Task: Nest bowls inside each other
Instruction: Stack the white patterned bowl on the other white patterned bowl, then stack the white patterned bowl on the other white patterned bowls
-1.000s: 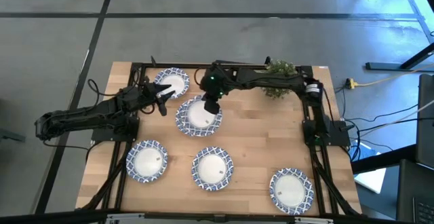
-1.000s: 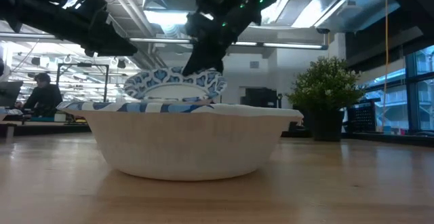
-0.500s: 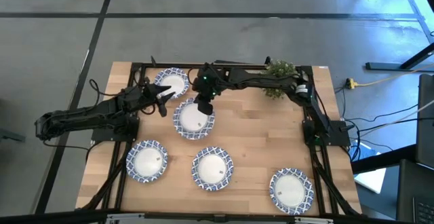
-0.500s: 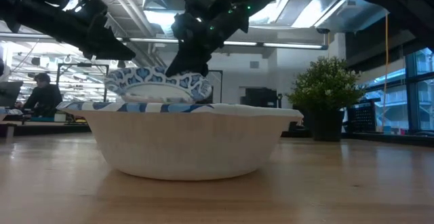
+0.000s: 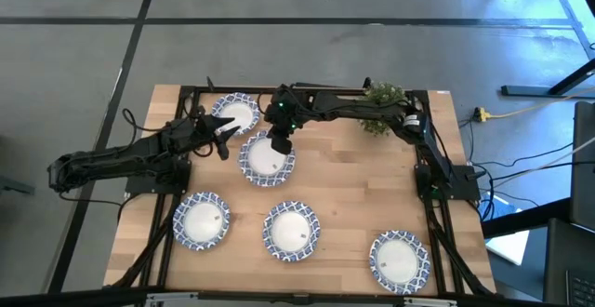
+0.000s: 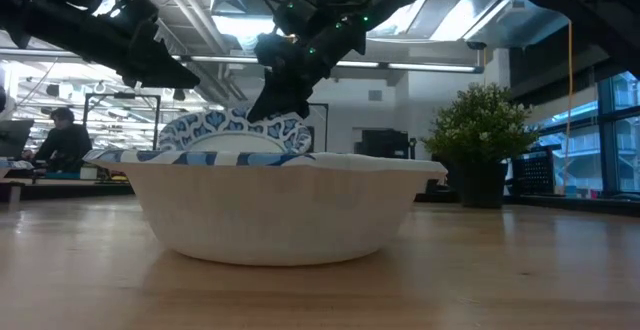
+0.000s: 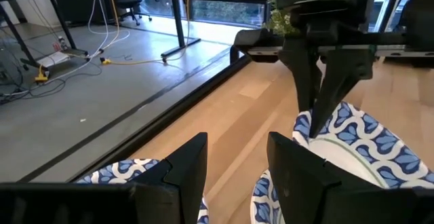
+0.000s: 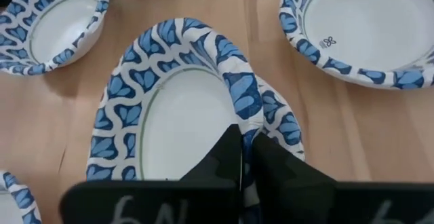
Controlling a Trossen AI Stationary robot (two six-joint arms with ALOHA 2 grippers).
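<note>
Five places on the table show blue-rimmed white bowls. In the high view my right gripper (image 5: 279,140) is shut on the rim of the bowl (image 5: 268,160) near the table's middle-left. A second patterned rim (image 8: 279,123) shows just under that bowl. Other bowls sit on their bases at the far left (image 5: 234,114), near left (image 5: 202,220), near middle (image 5: 291,231) and near right (image 5: 400,260). My left gripper (image 5: 223,138) hovers open between the far-left bowl and the held one, touching nothing. My right gripper pinches the held bowl's rim at its far-right edge (image 8: 239,113), and the rim buckles upward between the fingers. The fingers come from above, slanting down. The bowl (image 6: 235,135) sits tilted; the near bowl hides its underside in the low view.
A small potted plant (image 5: 381,102) stands at the far right of the table. Black frame rails run along the table's left, right and far sides. The near-middle bowl (image 6: 280,210) fills the low view. Bare wood lies to the right of the held bowl.
My right gripper, still shut on the bowl's rim, has carried the bowl a short way toward the table's left edge, then lowered it slightly. The bowl now sits lower and more tilted than a second ago.
</note>
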